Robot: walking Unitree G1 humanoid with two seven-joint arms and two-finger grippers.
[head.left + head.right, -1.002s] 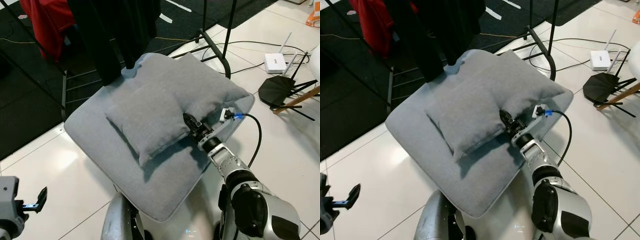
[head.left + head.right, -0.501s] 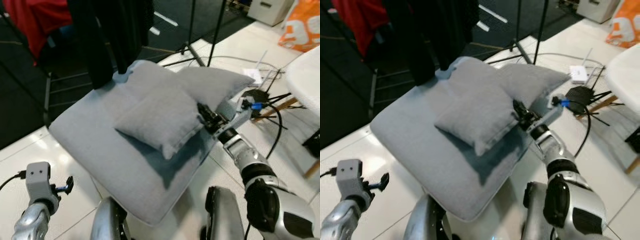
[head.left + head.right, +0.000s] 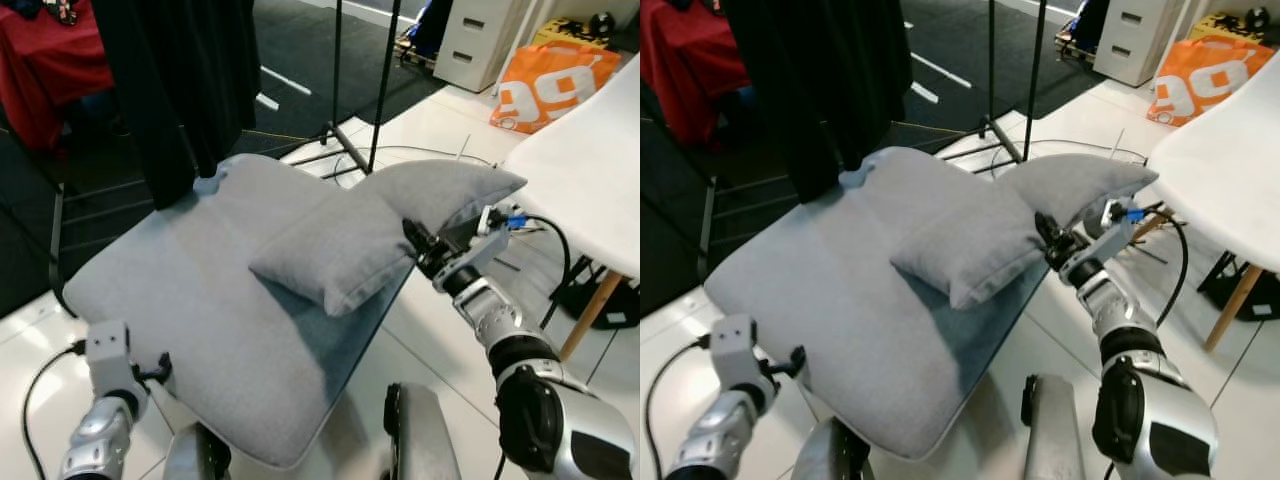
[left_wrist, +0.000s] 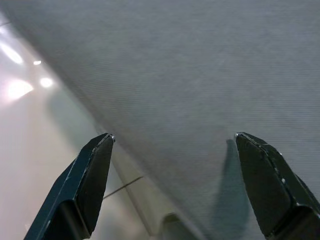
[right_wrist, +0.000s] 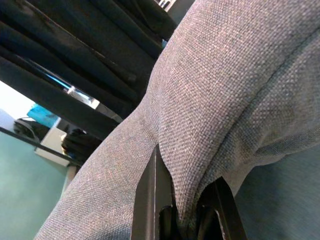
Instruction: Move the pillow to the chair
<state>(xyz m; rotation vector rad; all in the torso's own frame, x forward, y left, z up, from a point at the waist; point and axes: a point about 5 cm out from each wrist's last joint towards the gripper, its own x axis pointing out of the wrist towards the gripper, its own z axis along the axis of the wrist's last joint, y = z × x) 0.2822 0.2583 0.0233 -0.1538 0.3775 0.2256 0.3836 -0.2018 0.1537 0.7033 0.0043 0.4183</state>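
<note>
A large grey padded seat stands in front of the robot, and a smaller grey fabric pillow is held over its right side. The weave is plain and even. Part of the pillow is bunched into a thick fold (image 3: 335,250) at the right, and a pointed corner (image 3: 450,190) sticks out to the far right.

The right gripper (image 3: 415,243) is clamped on that fold; in the right wrist view its two fingers (image 5: 150,200) are closed tight with grey cloth pinched between them. The left gripper (image 4: 172,185) is seen low at the near left, over the seat's near-left edge, with its jaws spread wide and nothing between them.

A white chair (image 3: 590,170) with a wooden leg (image 3: 588,315) stands to the right, just beyond the pillow's pointed corner. Glossy white floor (image 3: 440,130) lies open between them. Dark hanging clothes (image 3: 180,70) touch the seat's far-left edge, and thin black stand legs (image 3: 350,150) are set behind it.
</note>
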